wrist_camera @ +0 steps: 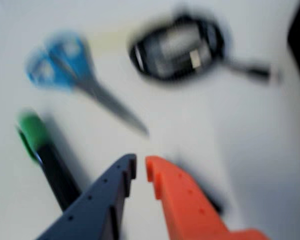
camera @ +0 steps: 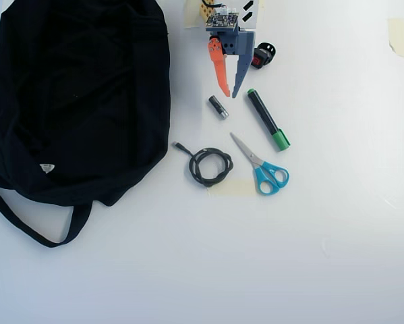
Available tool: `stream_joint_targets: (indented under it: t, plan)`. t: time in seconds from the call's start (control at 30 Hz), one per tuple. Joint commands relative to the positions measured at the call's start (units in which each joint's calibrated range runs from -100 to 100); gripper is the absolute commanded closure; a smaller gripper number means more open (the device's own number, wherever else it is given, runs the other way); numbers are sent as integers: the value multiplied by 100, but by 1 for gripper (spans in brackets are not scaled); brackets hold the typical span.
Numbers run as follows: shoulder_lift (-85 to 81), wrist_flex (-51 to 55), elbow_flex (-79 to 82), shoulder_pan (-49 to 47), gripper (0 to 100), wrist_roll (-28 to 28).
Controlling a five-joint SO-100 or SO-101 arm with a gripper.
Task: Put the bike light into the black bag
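Note:
The bike light (camera: 262, 55), a small black gadget with a red lens and a loop strap, lies at the top of the overhead view, just right of the gripper's base. It is out of the wrist view. My gripper (camera: 230, 94) has an orange and a dark blue finger. It points down the overhead view with the tips almost together and nothing between them; the wrist view shows it too (wrist_camera: 140, 167). The black bag (camera: 73, 101) lies floppy across the left side, its strap trailing at the bottom left.
A small black cylinder (camera: 218, 106) lies just left of the fingertips and a green-capped black marker (camera: 268, 120) just right. Blue-handled scissors (camera: 262, 169) and a coiled black cable (camera: 210, 167) lie below. The wrist view is blurred and shows the marker (wrist_camera: 49, 160), scissors (wrist_camera: 69, 67) and cable (wrist_camera: 177, 47).

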Motion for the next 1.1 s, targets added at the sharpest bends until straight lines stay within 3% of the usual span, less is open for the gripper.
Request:
stream_joint_targets:
  t: [0.0, 0.23, 0.4, 0.7, 0.9, 1.07]
  plan:
    - [929, -985, -1006, 23, 98, 28]
    - [2663, -1769, -3046, 284, 98, 59]
    - [4215, -1769, -4825, 269, 98, 825]
    - [6895, -1769, -7916, 329, 98, 893]
    - [8049, -1769, -9084, 329, 98, 893]
    - [8207, -1769, -9084, 329, 98, 898]
